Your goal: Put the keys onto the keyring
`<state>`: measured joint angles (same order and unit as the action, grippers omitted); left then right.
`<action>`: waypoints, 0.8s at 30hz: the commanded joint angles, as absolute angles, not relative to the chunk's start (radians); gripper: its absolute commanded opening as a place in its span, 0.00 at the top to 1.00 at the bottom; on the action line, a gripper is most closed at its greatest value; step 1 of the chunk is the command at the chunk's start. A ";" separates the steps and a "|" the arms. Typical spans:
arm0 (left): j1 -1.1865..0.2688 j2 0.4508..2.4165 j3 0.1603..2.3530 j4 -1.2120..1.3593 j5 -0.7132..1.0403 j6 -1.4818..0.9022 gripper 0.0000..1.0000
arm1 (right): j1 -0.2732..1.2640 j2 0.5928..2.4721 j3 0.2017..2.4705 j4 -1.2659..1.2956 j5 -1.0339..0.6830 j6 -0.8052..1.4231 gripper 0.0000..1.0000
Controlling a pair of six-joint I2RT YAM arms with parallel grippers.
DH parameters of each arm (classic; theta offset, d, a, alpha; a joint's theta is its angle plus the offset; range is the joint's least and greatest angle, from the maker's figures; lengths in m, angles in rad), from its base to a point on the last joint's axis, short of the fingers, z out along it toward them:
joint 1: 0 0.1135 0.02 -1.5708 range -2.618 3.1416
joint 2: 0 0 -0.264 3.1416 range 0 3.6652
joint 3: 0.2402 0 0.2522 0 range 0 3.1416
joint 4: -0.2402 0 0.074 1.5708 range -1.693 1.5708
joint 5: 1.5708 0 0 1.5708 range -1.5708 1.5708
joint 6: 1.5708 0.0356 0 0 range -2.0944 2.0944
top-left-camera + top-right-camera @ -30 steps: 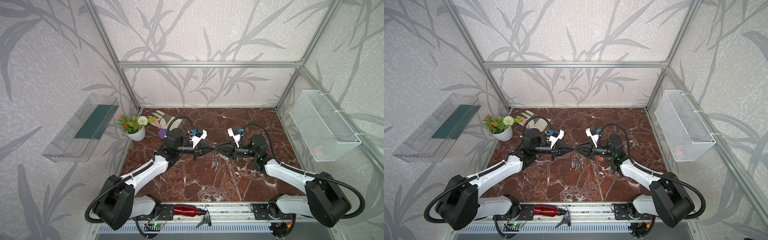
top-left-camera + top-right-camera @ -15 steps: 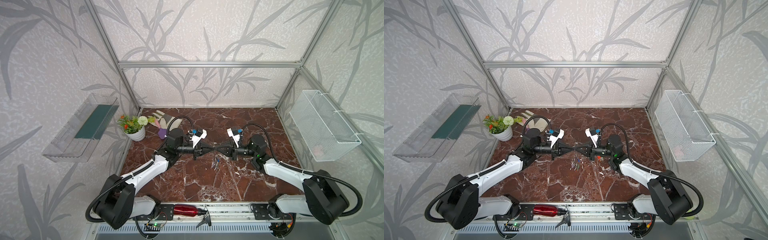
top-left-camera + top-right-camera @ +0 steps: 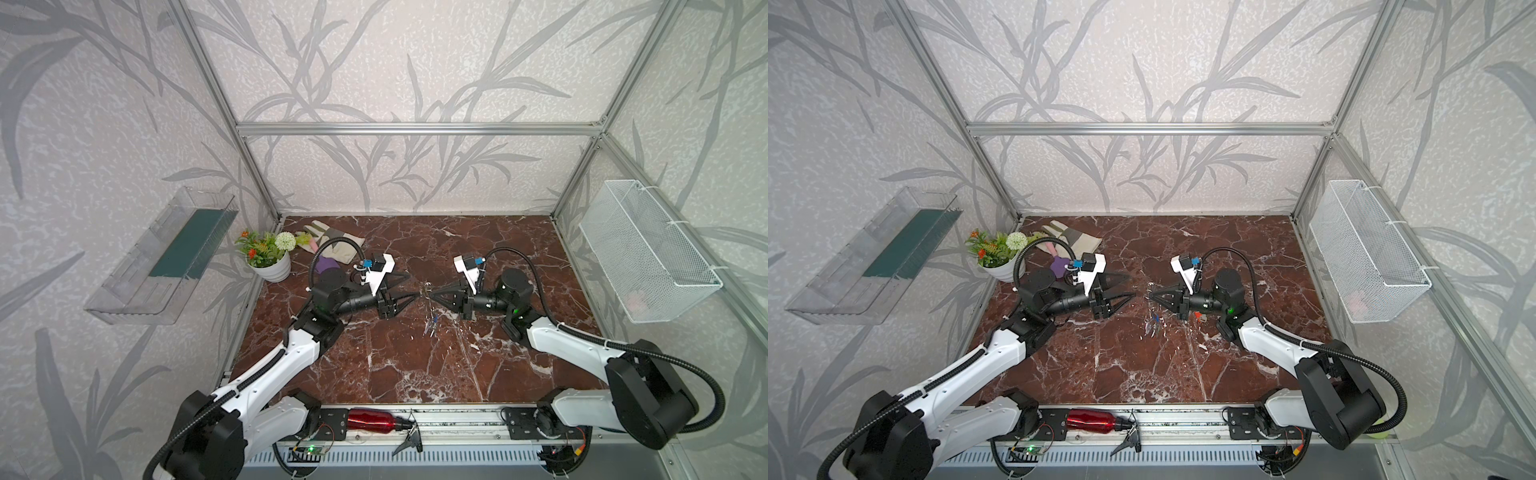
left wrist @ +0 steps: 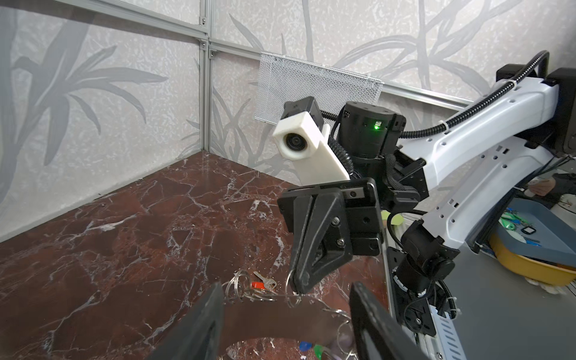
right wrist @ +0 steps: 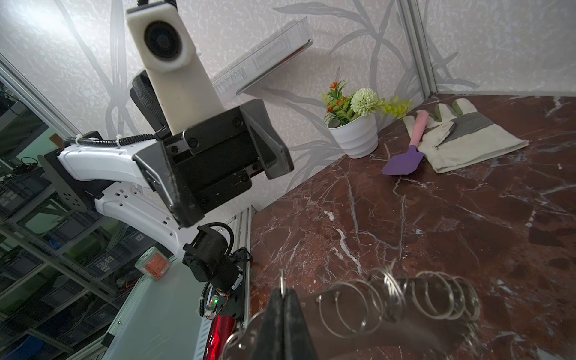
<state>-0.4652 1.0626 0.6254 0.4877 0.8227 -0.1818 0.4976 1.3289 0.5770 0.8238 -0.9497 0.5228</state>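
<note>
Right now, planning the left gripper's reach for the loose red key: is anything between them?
Yes. The keyring hangs from the shut right gripper, inside the open left gripper, directly in front of the red key lying on the table.

The left claw [image 3: 411, 286], clamped tip to tip against the right claw [image 3: 432, 296] a second ago, has sprung its jaws wide. It has also drawn back a little toward the left edge of the tabletop [image 3: 415, 365], so a gap now shows between the two tips in both top views. The right claw, slightly parted before, has pinched fully shut, and the keyring [image 5: 374, 327], held from both sides earlier, now hangs from it alone, lying loose between the left claw's spread fingers [image 4: 205, 311] in the left wrist view.
</note>
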 commanded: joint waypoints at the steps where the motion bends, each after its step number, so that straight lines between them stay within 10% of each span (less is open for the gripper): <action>1: -0.462 1.045 0.615 0.471 0.727 -0.205 0.30 | 0.500 1.297 0.596 0.840 -0.940 0.507 1.00; 12: -0.461 1.018 0.699 0.255 0.440 -0.338 0.24 | 0.488 1.170 0.658 0.413 -0.622 0.336 1.00; 24: -0.543 1.244 0.900 -0.137 0.396 -0.393 0.50 | 0.346 1.003 0.656 0.133 -0.265 0.386 1.00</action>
<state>-0.4938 1.1816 0.8516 -0.0006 0.4080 -0.3973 0.3828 1.0489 0.6220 0.2024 -0.3912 0.3668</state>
